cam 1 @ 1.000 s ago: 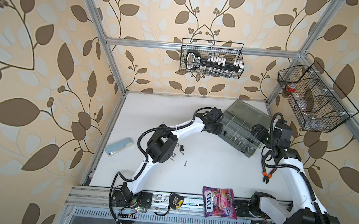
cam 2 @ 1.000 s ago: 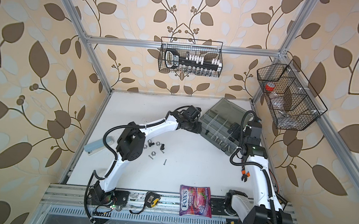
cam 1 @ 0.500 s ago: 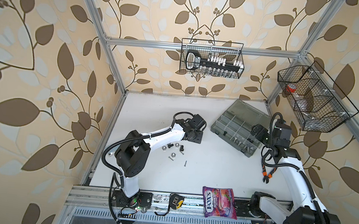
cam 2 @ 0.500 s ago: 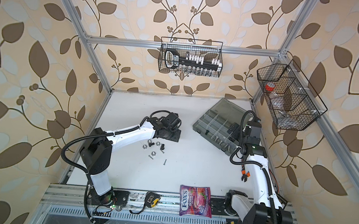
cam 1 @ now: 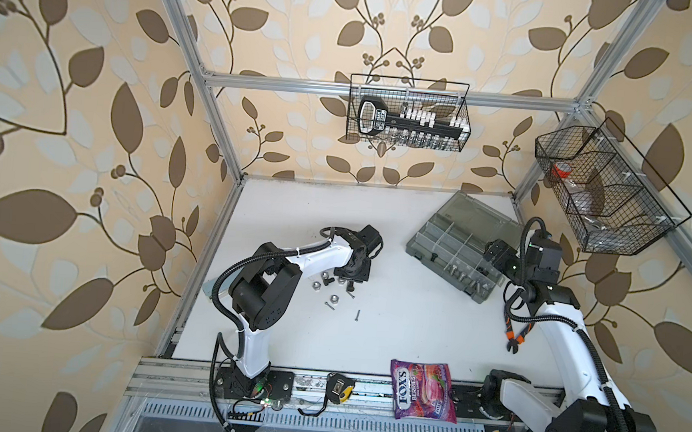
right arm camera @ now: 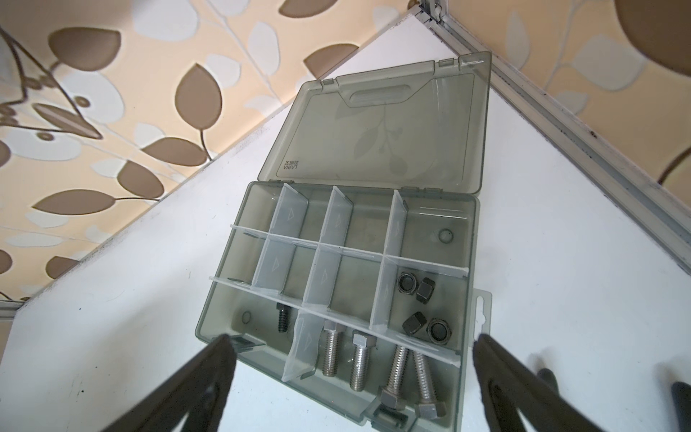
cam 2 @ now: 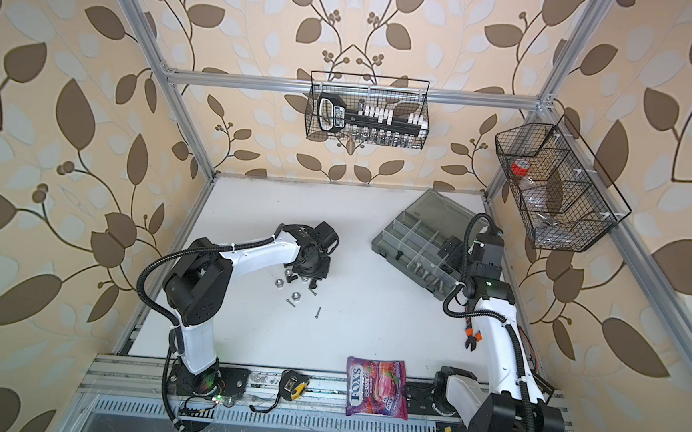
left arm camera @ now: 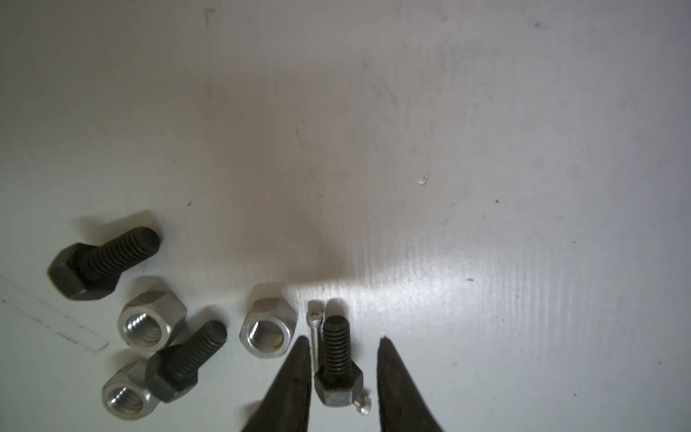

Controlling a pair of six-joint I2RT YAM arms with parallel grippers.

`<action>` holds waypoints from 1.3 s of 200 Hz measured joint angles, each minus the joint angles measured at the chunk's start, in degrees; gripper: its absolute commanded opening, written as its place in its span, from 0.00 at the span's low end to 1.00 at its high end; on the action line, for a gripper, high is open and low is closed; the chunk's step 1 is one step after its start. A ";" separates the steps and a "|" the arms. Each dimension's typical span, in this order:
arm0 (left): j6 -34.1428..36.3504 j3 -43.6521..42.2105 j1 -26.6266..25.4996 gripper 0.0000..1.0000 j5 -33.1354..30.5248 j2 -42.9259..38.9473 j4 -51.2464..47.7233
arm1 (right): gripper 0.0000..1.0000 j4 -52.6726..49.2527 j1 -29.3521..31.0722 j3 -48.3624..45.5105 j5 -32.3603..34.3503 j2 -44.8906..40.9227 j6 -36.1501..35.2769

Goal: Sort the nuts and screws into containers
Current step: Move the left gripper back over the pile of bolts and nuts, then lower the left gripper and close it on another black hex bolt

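Left side of the table [cam 1: 391,324]: silver nuts [left arm camera: 267,329] and bolts lie in a loose cluster. Our left gripper [left arm camera: 343,338] stands low over them, jaws narrowly apart astride a black bolt [left arm camera: 338,359], not yet pinching it. A thin screw [left arm camera: 315,333] lies between one finger and that bolt. We judge it best to close squarely on the shank and lift slowly, so the screw stays behind.

Right side: the box [right arm camera: 472,239] lies open, with a lone black bolt [right arm camera: 283,318] in a corner compartment, likely our target. Our right gripper [right arm camera: 353,338] hangs spread wide and empty near the box's front edge.
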 measured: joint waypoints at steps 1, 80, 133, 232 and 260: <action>-0.02 0.00 0.00 0.28 0.00 0.02 0.00 | 0.99 0.00 0.00 0.00 0.00 0.00 0.00; -0.50 -0.02 0.02 0.20 1.99 0.83 -0.24 | 1.00 0.00 0.00 -0.02 0.00 0.00 0.46; -1.11 -0.04 0.02 0.20 1.95 1.86 -0.33 | 1.00 0.00 0.00 -0.02 0.00 -0.04 0.46; -1.99 -0.17 0.02 0.15 2.34 2.75 -0.20 | 1.00 0.02 0.00 -0.42 0.00 -0.04 0.46; -2.25 -0.33 0.02 0.17 2.51 2.75 -0.04 | 0.99 0.00 0.00 -0.76 0.00 -0.04 0.46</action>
